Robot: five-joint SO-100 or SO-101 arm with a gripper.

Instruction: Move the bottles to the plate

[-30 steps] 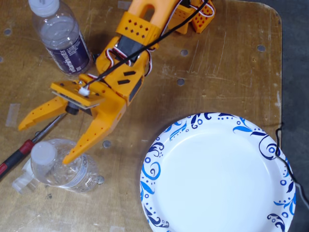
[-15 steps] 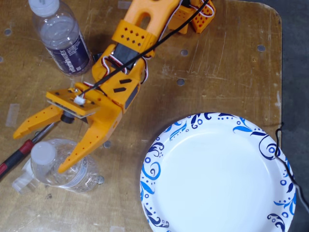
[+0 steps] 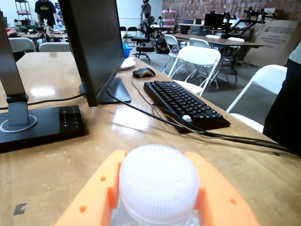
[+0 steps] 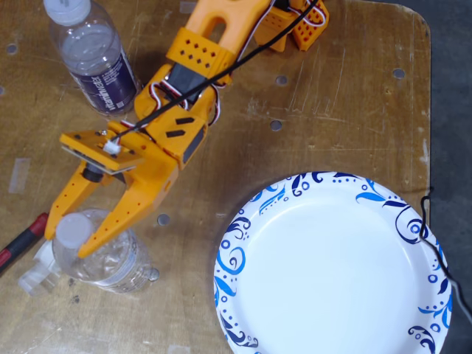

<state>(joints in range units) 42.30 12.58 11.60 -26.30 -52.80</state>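
The squat crinkly bottle stands at the lower left of the fixed view, its white cap on top. My orange gripper has closed in on the cap, a finger pressed on each side. In the wrist view the ribbed cap fills the gap between the two fingers of the gripper. The bottle with the dark purple label stands apart at the upper left. The plate, white with blue swirls, lies empty at the lower right, about a hand's width from the gripper.
A red-handled screwdriver lies at the left edge, just beside the gripper's right finger. A small clear piece sits beside the squat bottle. The table's right edge runs just past the plate. A black cable crosses the plate's right rim.
The gripper has stayed at the squat bottle and its fingers have narrowed from wide open to snug around the cap. The bottle has barely shifted.
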